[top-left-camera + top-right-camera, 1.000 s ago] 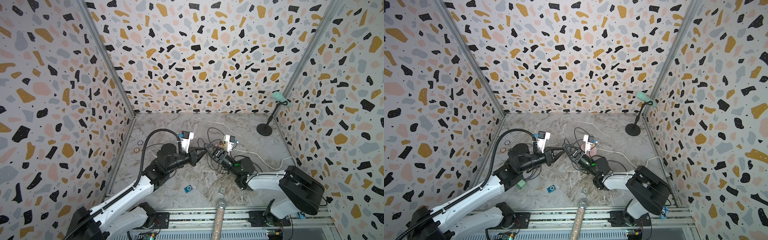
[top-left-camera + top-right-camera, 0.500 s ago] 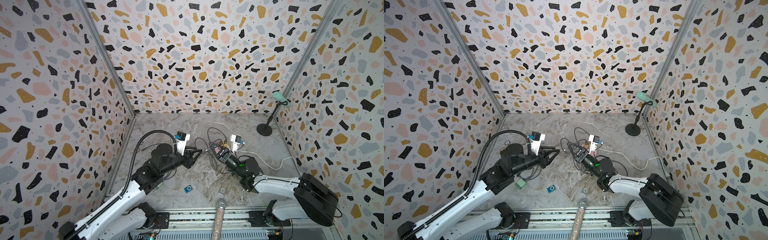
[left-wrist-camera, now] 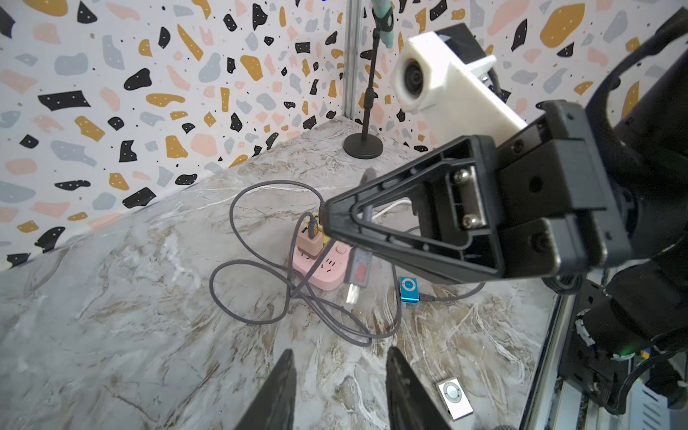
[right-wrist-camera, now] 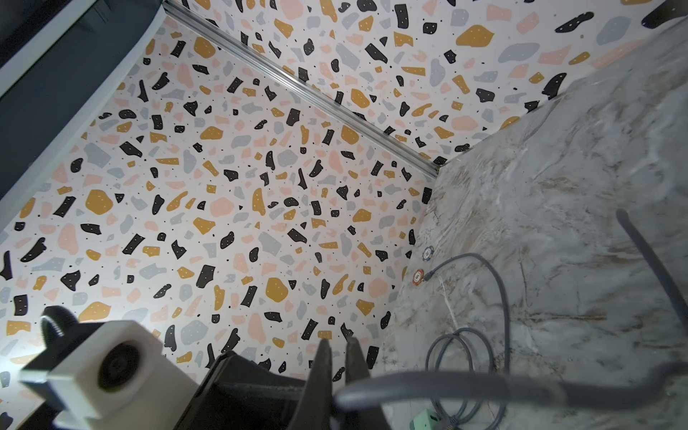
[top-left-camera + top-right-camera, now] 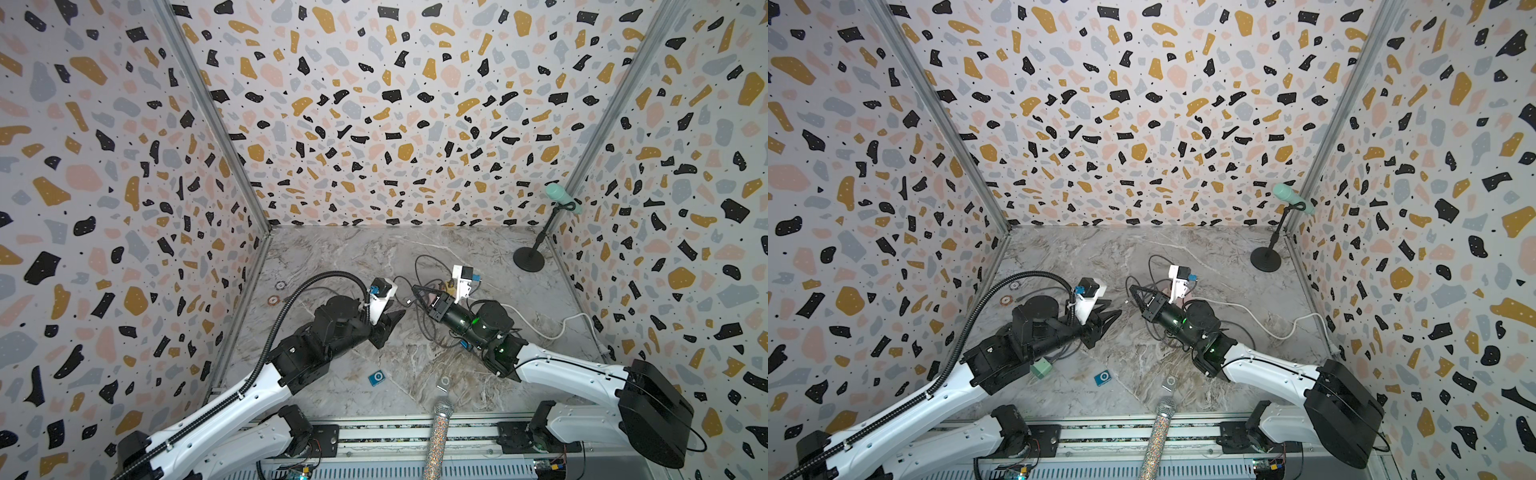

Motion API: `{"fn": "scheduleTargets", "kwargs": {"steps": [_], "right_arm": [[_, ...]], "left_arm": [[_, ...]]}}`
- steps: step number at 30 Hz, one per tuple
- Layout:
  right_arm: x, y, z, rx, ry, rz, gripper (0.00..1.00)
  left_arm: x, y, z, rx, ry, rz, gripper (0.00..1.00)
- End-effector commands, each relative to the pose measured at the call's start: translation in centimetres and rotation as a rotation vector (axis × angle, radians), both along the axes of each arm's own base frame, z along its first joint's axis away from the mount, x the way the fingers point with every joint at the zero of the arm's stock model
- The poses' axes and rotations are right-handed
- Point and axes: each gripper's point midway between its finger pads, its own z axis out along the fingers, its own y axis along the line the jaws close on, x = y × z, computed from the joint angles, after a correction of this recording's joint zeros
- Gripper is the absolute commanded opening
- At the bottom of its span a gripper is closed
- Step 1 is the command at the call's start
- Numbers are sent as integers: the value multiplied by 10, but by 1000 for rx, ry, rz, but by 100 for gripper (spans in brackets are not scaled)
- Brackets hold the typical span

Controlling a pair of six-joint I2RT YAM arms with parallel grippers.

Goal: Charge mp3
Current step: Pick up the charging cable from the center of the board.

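My right gripper [image 5: 415, 291] is shut on a grey cable [image 4: 446, 387] near its USB plug [image 3: 357, 268], which hangs above the pink power strip [image 3: 320, 266]. My left gripper [image 5: 392, 326] stands open with nothing between its fingers [image 3: 286, 391], a short way left of the right one. A blue mp3 [image 5: 377, 378] and a silver mp3 [image 5: 444, 384] lie near the table's front edge. Beside the strip lies another blue mp3 [image 3: 409, 290] with a cable end at its side. An adapter [image 3: 311, 242] with a cable in it sits in the strip.
A black stand [image 5: 528, 259] with a mint microphone [image 5: 561, 197] is in the back right corner. A glitter microphone [image 5: 438, 436] lies over the front rail. A green block [image 5: 1040, 369] sits under the left arm, two chips [image 5: 273, 300] near the left wall, a white cord [image 5: 557, 328] at right.
My left gripper has opened and drawn back to the left, away from the right gripper. The right gripper has closed fully on the cable and keeps it.
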Motion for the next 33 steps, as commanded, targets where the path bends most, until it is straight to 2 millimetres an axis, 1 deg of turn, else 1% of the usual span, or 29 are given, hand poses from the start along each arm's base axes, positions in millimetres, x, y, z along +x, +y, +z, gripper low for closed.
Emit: {"fn": "scheduleTargets", "kwargs": {"steps": [1, 9, 14, 18, 22, 27, 33], "right_arm": [[0, 5, 20, 9, -40, 7, 0], [-1, 12, 16, 1, -24, 36, 0], [-4, 13, 16, 0, -20, 52, 0], [-7, 13, 19, 0, -27, 67, 0], [-9, 17, 19, -13, -21, 92, 0], [-9, 16, 19, -26, -22, 91, 0], [-9, 16, 14, -46, -7, 98, 0]], "left_arm": [[9, -3, 21, 34, -117, 24, 39], [17, -14, 17, 81, -147, 6, 37], [22, -15, 17, 102, -169, 14, 34], [24, -19, 13, 124, -168, 3, 31], [24, -22, 14, 116, -176, -4, 30], [25, -22, 17, 121, -190, -6, 25], [24, -24, 18, 125, -201, -23, 15]]}}
